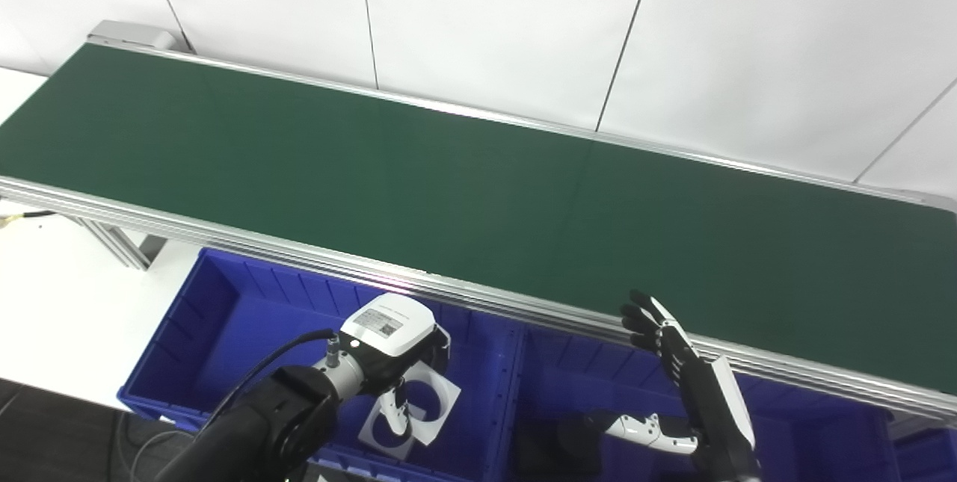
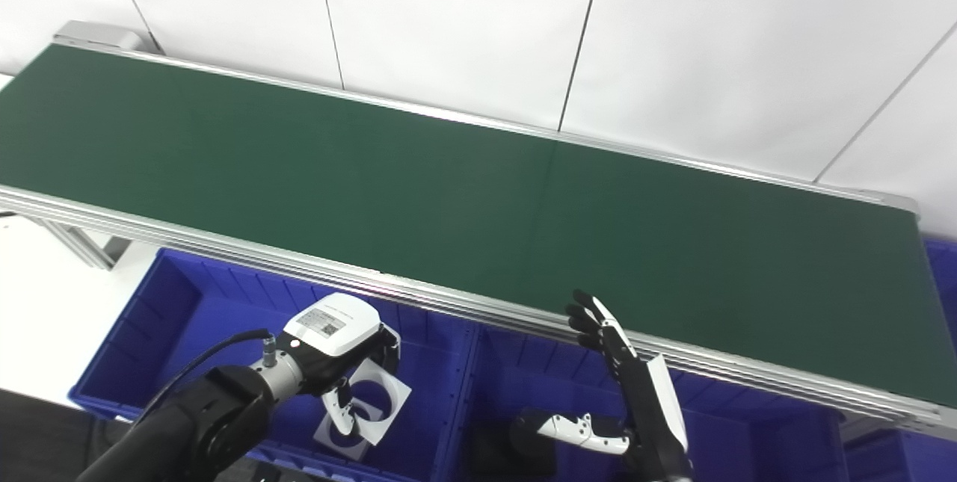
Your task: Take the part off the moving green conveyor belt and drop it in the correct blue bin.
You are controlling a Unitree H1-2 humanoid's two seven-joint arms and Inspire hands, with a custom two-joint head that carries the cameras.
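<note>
The green conveyor belt (image 1: 478, 190) runs across the view with no part on it. My left hand (image 1: 392, 351) hangs low inside the left blue bin (image 1: 224, 303), fingers pointing more sideways than down. It is shut on a flat white plate with a round hole (image 1: 432, 401); the thumb lies across the plate's face and the hand hides its top edge. My right hand (image 1: 673, 362) stands over the right blue bin (image 1: 576, 377) just in front of the belt's near rail. Its fingers are straight and spread upward, the thumb sticks out to the left, and it holds nothing.
The belt's aluminium rail (image 1: 523, 306) runs just above both bins. A dark object (image 1: 549, 445) lies in the right bin by my right thumb. A further blue bin (image 2: 942, 265) shows at the far right. White table top (image 1: 52, 295) lies left of the bins.
</note>
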